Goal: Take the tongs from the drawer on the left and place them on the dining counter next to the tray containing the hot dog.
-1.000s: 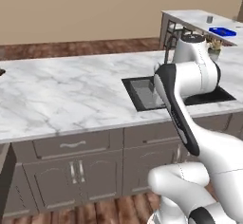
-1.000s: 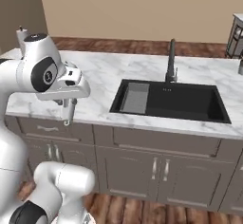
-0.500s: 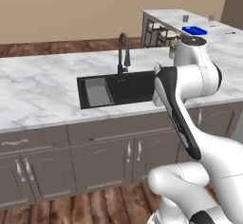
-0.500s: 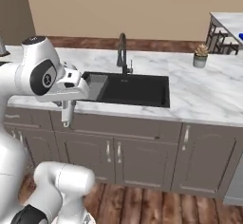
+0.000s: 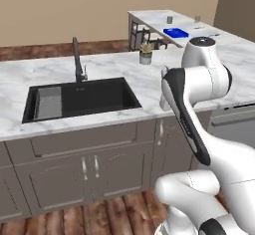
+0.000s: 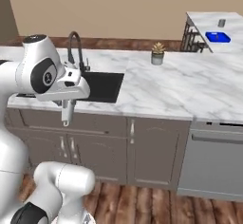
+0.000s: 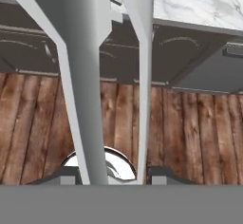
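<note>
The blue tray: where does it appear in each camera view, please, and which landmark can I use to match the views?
Left base view: the blue tray lies upper right, on the dining counter behind the arm.
Right base view: it lies at the upper right edge, on the same counter.
Hand view: I cannot find it; the tongs hang before cabinets and wood floor.
Shared landmark of the base views: the small potted plant.

The white arm is folded high over its base, elbow bent, the hand pointing straight down. The gripper (image 6: pixel 66 122) hangs with fingers (image 7: pixel 69 174) clamped on the tongs (image 7: pixel 88 76).
</note>
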